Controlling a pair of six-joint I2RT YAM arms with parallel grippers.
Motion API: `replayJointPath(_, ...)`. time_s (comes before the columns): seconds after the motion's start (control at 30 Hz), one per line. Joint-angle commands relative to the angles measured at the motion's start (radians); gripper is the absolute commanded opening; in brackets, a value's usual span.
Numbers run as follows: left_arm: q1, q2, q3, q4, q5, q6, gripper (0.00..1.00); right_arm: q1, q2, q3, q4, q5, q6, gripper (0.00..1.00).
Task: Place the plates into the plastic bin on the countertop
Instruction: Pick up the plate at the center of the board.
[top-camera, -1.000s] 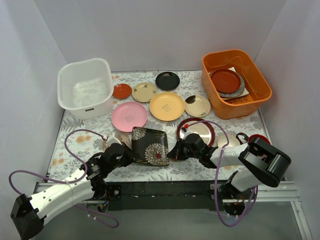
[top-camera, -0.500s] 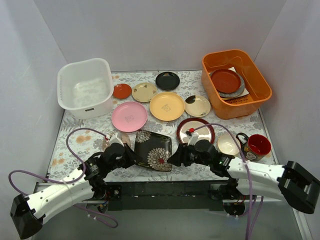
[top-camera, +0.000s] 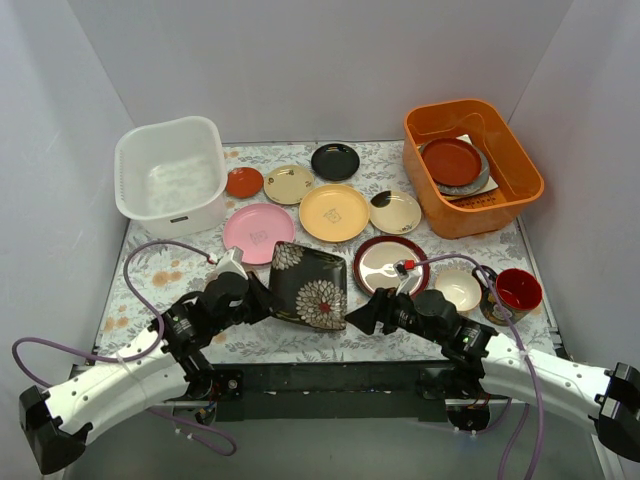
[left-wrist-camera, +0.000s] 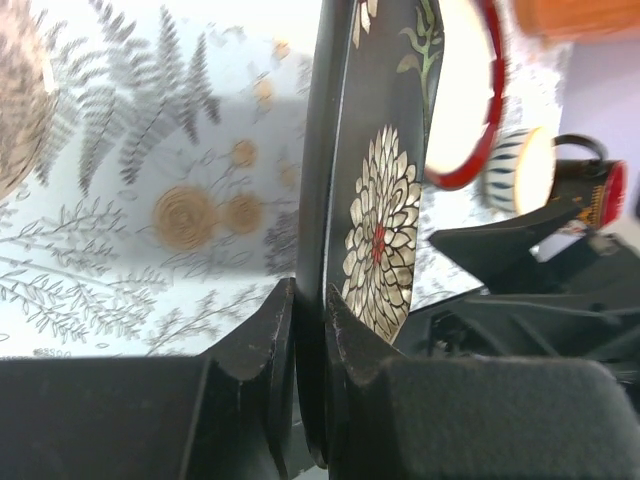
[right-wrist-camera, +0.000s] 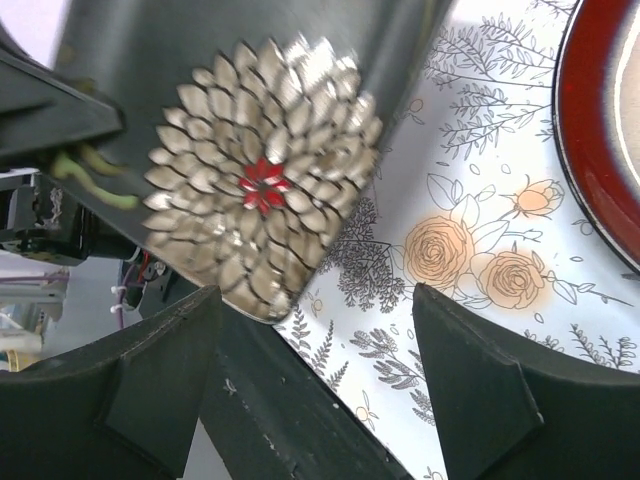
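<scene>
Bin (top-camera: 168, 178): white tub at far-L corner of counter (top-camera: 150, 285), well apart from the held plate.
L claw (top-camera: 262, 300): clamped on L edge of square plate (top-camera: 311, 285). In the wrist view both fingers (left-wrist-camera: 265, 335) pinch the rim, and the plate shows edge-on.
Square plate: dark w/ white flower print, tilted, near-centre of counter between the two claws. Its far corner overlaps the pink plate (top-camera: 256, 232) in the top view; can't tell if they touch.
Other plates, L to R: small orange-red (top-camera: 244, 182), beige (top-camera: 289, 184), black (top-camera: 334, 161), yellow (top-camera: 333, 212), and cream w/ dark patch (top-camera: 394, 212), all flat on the counter, mid to far.
R claw (top-camera: 362, 315): jaws wide apart, holding nothing, just R of the square plate's near corner. In the wrist view that corner sits beyond the gap between the fingers (right-wrist-camera: 160, 380).
Red-rim plate (top-camera: 390, 264): flat, just behind R claw.
Small bowl (top-camera: 458, 288): beside red mug (top-camera: 517, 290), near-R.
Orange tub (top-camera: 472, 165): far-R, w/ dark red plate on a grey one inside.
</scene>
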Motion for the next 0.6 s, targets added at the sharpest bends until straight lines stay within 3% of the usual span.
replayJointPath(0.0,0.002,0.001,0.157,0.102,-0.059,0.014,0.00,0.003,-0.014,0.005,-0.013,0.041,-0.019,0.85)
replayJointPath(0.37,0.002,0.132,0.413,-0.033,-0.221,0.063,0.00,0.003,-0.010,-0.026,0.031,0.021,-0.013,0.88)
replayJointPath(0.57,0.014,0.270,0.513,-0.051,-0.177,0.126,0.00,0.003,-0.027,-0.038,0.027,0.024,-0.014,0.89)
